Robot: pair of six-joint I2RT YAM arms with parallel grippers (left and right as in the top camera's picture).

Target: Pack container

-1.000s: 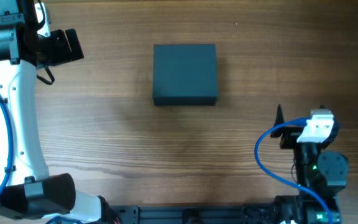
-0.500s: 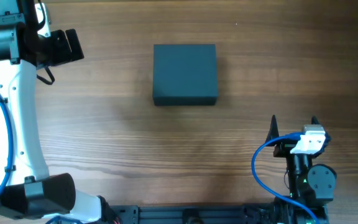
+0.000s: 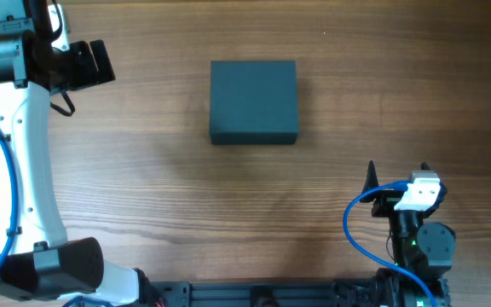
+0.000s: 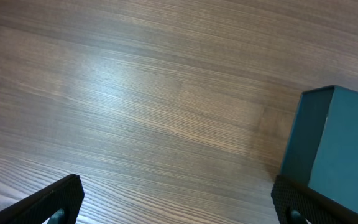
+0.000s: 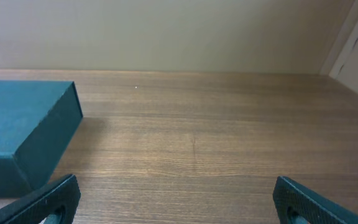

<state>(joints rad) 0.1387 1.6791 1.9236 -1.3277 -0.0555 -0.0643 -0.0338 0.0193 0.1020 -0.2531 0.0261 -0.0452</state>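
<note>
The container (image 3: 254, 101) is a dark teal box with its lid down, standing on the wooden table (image 3: 169, 188) at the middle back. My left gripper (image 3: 102, 61) hovers at the far left, well apart from the box. In the left wrist view the left gripper (image 4: 179, 208) is open with bare wood between its fingers (image 4: 51, 200), and the container (image 4: 344, 146) sits at the right. My right gripper (image 3: 396, 173) is at the near right, pointing toward the back. The right gripper (image 5: 178, 202) is open and empty, with the container (image 5: 20, 121) to its left.
A blue cable (image 3: 358, 223) loops beside the right arm. The left arm's white link (image 3: 28, 162) runs along the table's left side. A pale wall (image 5: 166, 31) stands beyond the table's far edge, and a dark rail (image 3: 262, 294) lines the near edge.
The right arm has shifted a little to the left and toward the near edge, and both its fingers now show from above. The left arm and the container have not moved.
</note>
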